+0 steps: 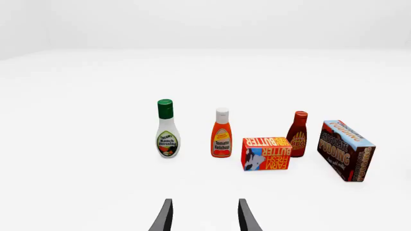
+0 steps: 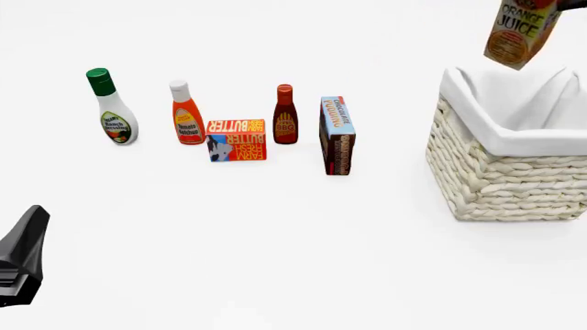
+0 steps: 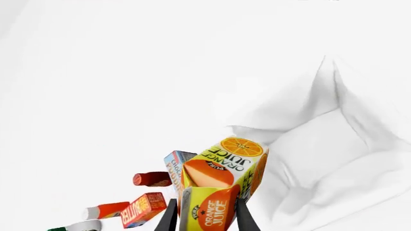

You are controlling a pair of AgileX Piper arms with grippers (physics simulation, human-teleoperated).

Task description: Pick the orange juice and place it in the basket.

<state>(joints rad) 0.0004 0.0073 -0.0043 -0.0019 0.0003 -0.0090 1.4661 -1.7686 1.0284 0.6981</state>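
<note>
Above the basket (image 2: 513, 172), the orange juice (image 2: 521, 31) is clamped, tilted, between the right gripper (image 3: 205, 216) fingers; the left gripper (image 1: 204, 216) is spread wide and holds nothing.

Woven wicker on the basket (image 2: 513, 185), rough and ribbed, cream-coloured, with a soft matt white cloth liner (image 2: 513, 110) folded over its rim. The orange juice (image 3: 224, 187) looks like smooth printed carton board with a slight sheen. Near the desk's far left edge, the ranch dressing bottle (image 2: 112, 110) and ketchup bottle (image 2: 186, 113) read as glossy plastic. The butter box (image 2: 236, 139) and pudding box (image 2: 337, 135) show printed card. The desk (image 2: 275, 240) is plain matt white.
</note>
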